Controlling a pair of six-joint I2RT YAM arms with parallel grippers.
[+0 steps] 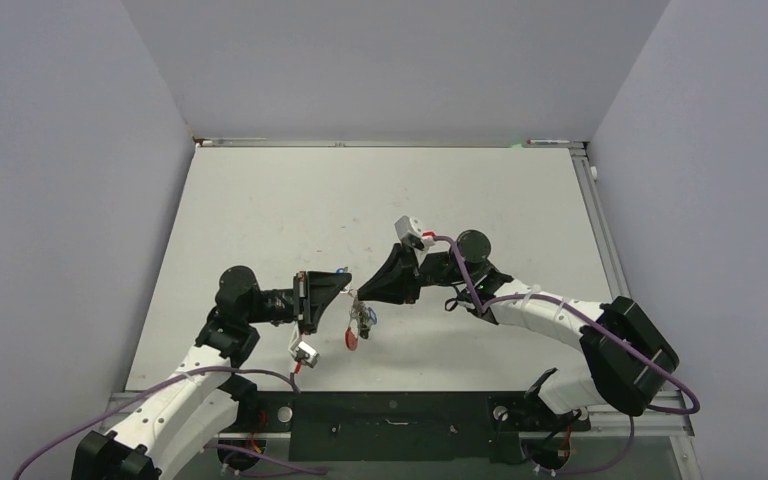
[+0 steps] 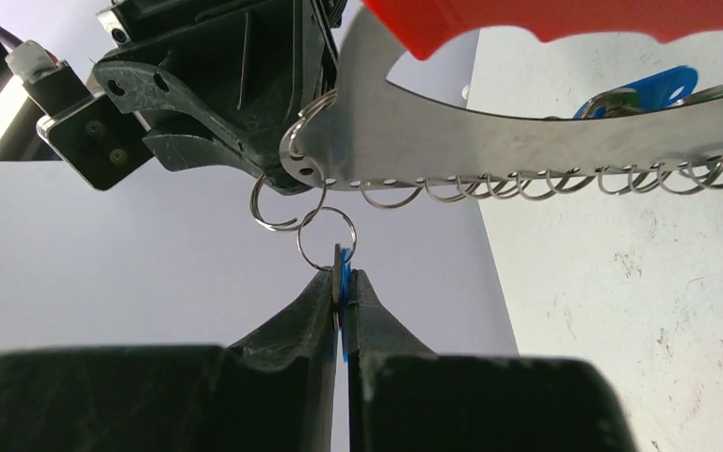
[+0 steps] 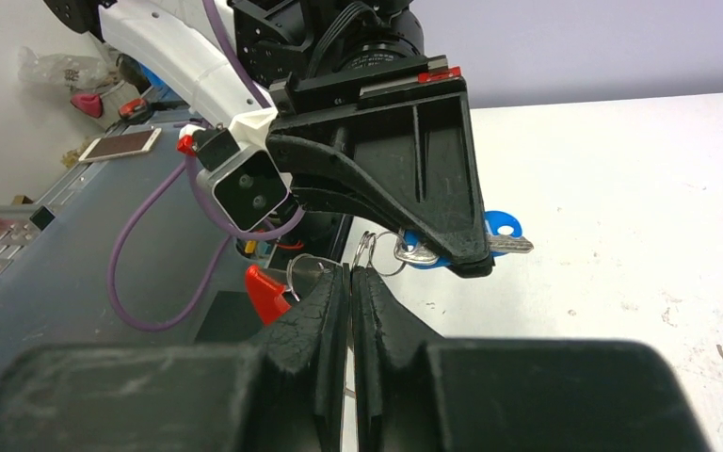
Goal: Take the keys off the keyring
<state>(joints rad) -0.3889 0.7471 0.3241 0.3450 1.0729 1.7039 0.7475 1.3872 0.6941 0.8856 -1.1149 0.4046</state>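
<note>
Nearest, left pincer (image 2: pixel 343 282): clenched flat on a blue-tagged key (image 2: pixel 343 262), with the tag nipped between both fingertips and lifted off the worktop.
Right pincer (image 3: pixel 349 275): clenched as well, its tip meeting the left pincer's tip head-on. It grips the end of the keyring's silvery band, and a thin pale edge shows between its fingers.
Split rings (image 2: pixel 327 235): a short chain of small wire rings just ahead of the left fingertips. It joins the head of the gripped key to the end of the band.
Keyring (image 2: pixel 527 141): hangs in the air between the two pincers. It is a silvery-grey band pierced by a row of holes, with a small wire ring in each. The band runs off to the right of the left pincer, and its bright red part (image 2: pixel 546 19) lies along the far edge.
Keys (image 1: pixel 364 320): the rest of the bunch dangles just under the spot where the pincers meet. From the left wrist, blue and green tags peek out past the band.
Worktop (image 1: pixel 380 200): white and scuffed, beneath and beyond both pincers.
Walls (image 1: pixel 380 60): plain pale grey, farthest from both pincers.
</note>
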